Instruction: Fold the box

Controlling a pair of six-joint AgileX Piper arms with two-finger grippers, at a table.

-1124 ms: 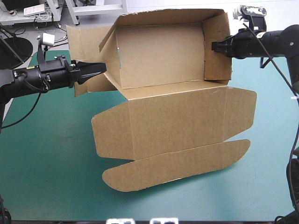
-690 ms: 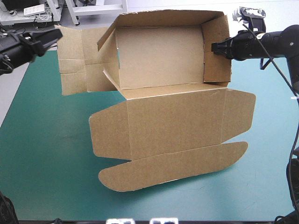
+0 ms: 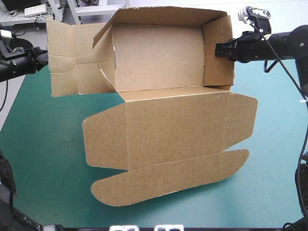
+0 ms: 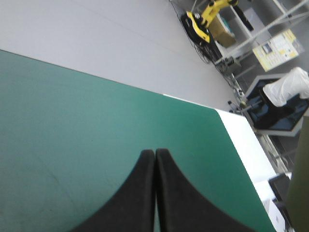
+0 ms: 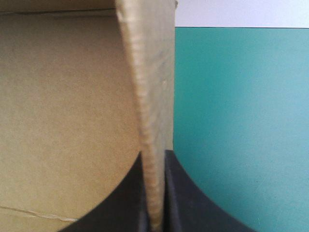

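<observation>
The brown box (image 3: 159, 57) stands as an open tray at the far middle of the table, with its back and side walls raised. Its lid (image 3: 173, 125) lies flat toward the front, ending in a rounded tuck flap (image 3: 168, 180). A creased side panel (image 3: 72, 57) is spread out to the left. My right gripper (image 3: 219, 49) is shut on the tray's right wall (image 5: 149, 96), one black finger on each face in the right wrist view (image 5: 154, 159). My left gripper (image 3: 43, 57) hangs just off the side panel's left edge. Its fingers are shut on nothing above the teal-green cover (image 4: 155, 152).
The teal-green cover (image 3: 43, 144) shows to the left, right and front of the lid. The table's left edge (image 3: 9, 113) runs under my left arm. In the left wrist view a table corner (image 4: 217, 111) lies ahead of that gripper.
My left gripper has drawn back left, off the side panel, which now lies spread outward. The whole box has shifted a little to the left. My right gripper has kept its hold.
</observation>
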